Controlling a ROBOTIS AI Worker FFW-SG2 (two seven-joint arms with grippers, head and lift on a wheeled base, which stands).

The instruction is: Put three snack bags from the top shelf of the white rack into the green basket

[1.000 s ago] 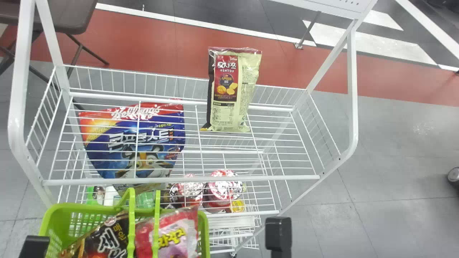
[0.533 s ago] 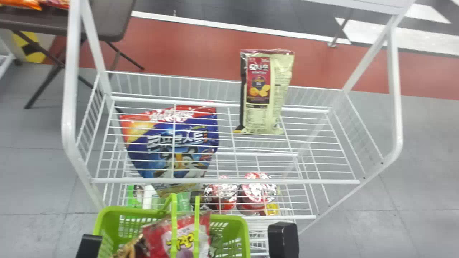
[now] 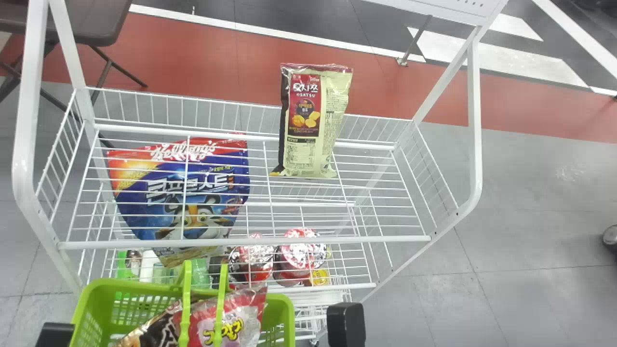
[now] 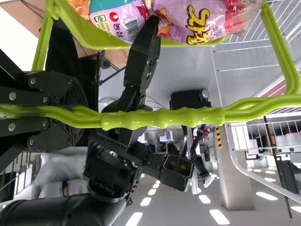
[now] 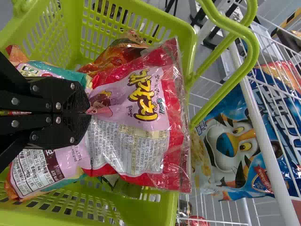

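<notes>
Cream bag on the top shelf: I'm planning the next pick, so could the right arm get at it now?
Probably not: the right gripper grips a red-and-pink bag at the green basket, though the cream bag looks uncovered.

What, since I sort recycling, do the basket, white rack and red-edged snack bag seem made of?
Green basket: probably molded plastic, smooth, satiny, with slotted walls.
White rack: likely painted or coated metal; thin wires and smooth tubing.
Red-edged snack bag: likely plastic film, perhaps foil-lined; shiny and crinkled.

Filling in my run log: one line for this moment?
left gripper: on basket handle; right gripper: pinching pink snack bag at green basket; cream bag: on top shelf
</notes>
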